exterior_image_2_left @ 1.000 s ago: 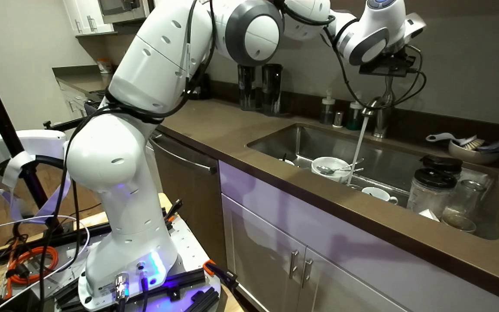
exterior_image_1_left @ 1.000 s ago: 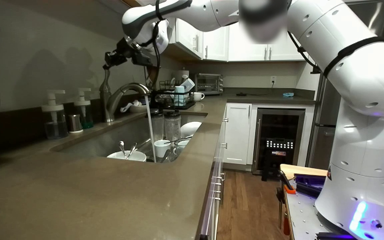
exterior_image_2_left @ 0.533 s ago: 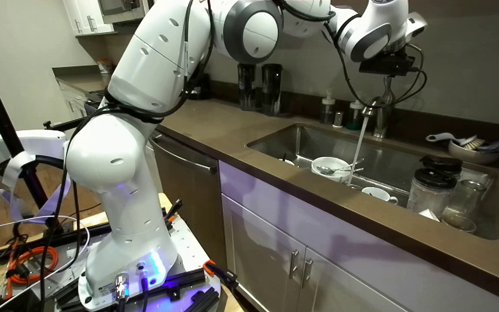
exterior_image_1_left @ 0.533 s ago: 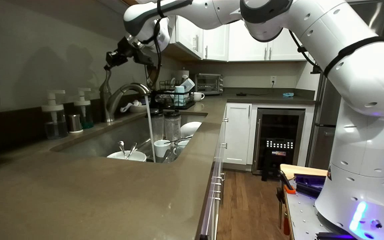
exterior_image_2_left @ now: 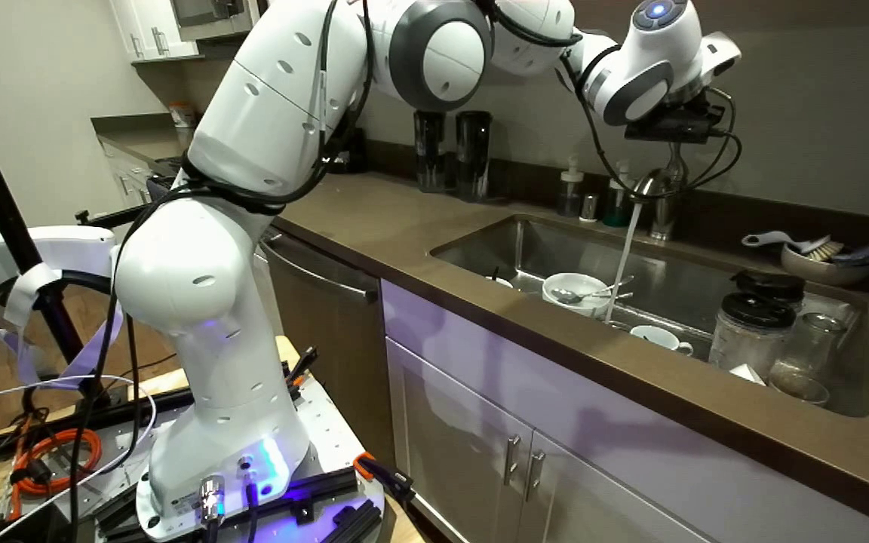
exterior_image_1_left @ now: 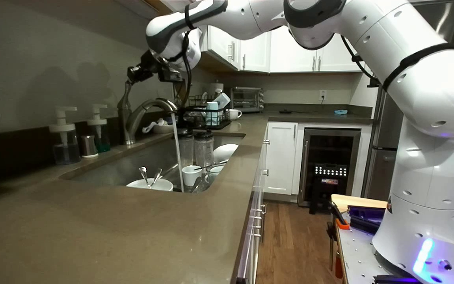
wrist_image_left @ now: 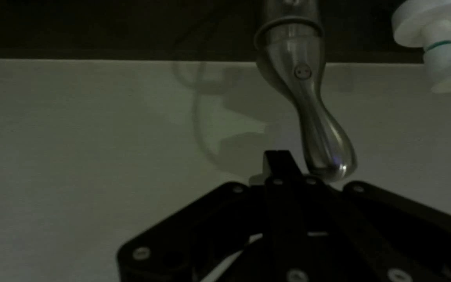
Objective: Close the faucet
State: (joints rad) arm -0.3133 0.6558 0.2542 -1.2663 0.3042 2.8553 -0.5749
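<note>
The steel sink (exterior_image_2_left: 566, 249) is holding a round white bowl (exterior_image_2_left: 578, 280) of silvery cutlery (exterior_image_2_left: 567, 297), a white mug (exterior_image_2_left: 655, 335) and clear, black-lidded jars (exterior_image_2_left: 740, 345). Behind it on the brown countertop (exterior_image_1_left: 112, 236), the arched grey metal faucet (exterior_image_1_left: 135, 118) is pouring water (exterior_image_1_left: 177, 149) near white-pumped soap dispensers (exterior_image_1_left: 64, 142); in an exterior view a black cable (exterior_image_2_left: 661, 195) is crossing its spout (exterior_image_2_left: 655, 179). The closed black hand (wrist_image_left: 294, 174) is hanging at the tip of the metal handle (wrist_image_left: 309, 103), contact unclear.

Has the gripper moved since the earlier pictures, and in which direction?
Yes: the gripper is slightly lower, judged against the faucet spout, in both exterior views.
</note>
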